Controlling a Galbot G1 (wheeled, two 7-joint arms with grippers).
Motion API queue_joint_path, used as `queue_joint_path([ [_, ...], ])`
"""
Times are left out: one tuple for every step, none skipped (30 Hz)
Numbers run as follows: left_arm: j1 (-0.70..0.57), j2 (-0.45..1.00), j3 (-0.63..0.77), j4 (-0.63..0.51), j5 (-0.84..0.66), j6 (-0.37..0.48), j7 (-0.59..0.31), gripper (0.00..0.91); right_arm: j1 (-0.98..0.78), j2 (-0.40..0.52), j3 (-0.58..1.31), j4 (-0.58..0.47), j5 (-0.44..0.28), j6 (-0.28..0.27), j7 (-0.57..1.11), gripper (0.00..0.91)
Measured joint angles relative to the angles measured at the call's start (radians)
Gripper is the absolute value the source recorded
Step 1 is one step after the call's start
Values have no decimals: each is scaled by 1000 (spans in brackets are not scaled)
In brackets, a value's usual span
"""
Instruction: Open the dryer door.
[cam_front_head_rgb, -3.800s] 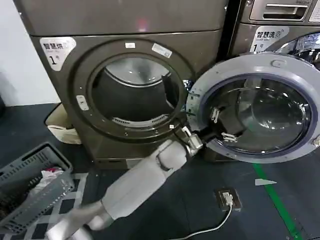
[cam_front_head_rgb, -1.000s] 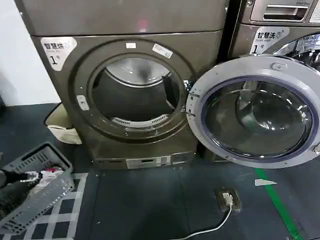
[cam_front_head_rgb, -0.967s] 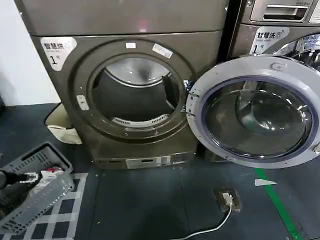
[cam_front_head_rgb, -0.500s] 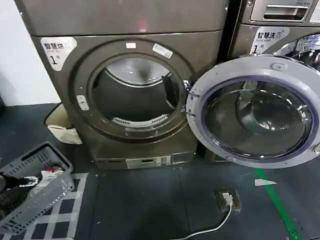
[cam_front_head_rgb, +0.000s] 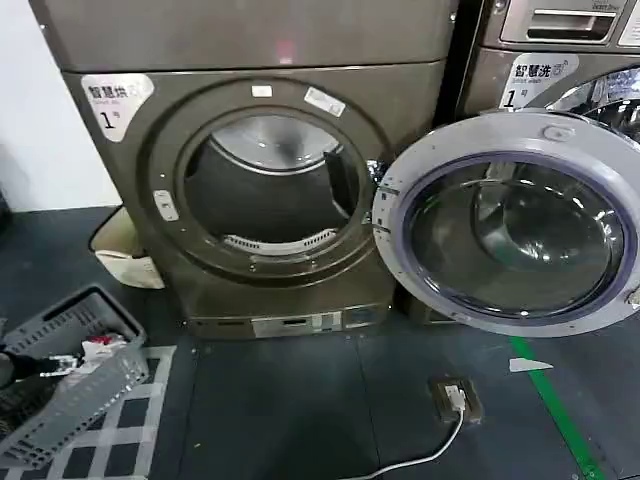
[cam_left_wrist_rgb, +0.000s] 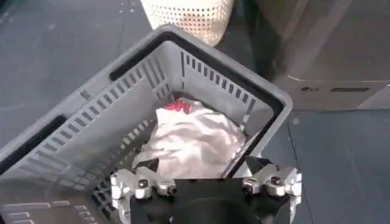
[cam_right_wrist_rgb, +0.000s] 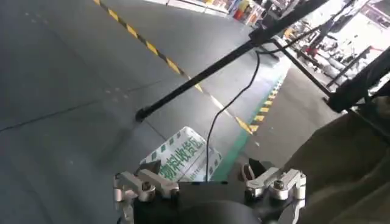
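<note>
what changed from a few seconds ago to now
The left arm let go of the dryer door's inner side and pulled back; its hand now hangs over the grey basket. The door stayed wide open and the drum looks unchanged.

Dryer (cam_front_head_rgb: 290, 45): brushed bronze metal, satin. Door (cam_front_head_rgb: 507, 222): glossy glass pane, matt grey plastic rim. Drum (cam_front_head_rgb: 268, 140): polished steel. Basket (cam_left_wrist_rgb: 73, 131): slotted grey plastic, matt; crumpled white cloth (cam_left_wrist_rgb: 192, 141) held inside. Floor (cam_front_head_rgb: 300, 410): dark, matt.

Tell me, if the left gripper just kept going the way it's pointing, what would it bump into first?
Probably the white cloth lying in the grey basket; the left gripper points down into it, though depth is unclear.
</note>
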Motion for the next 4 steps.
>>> queue_joint_path([
  [0,0,1,0,3,0,3,907,0,0,1,0,0,0,0,907],
  [0,-1,1,0,5,0,5,907,0,0,1,0,0,1,0,907],
  [0,-1,1,0,6,0,6,907,0,0,2,1,0,1,0,907],
  [0,-1,1,0,6,0,7,907,0,0,2,3,0,1,-1,907],
])
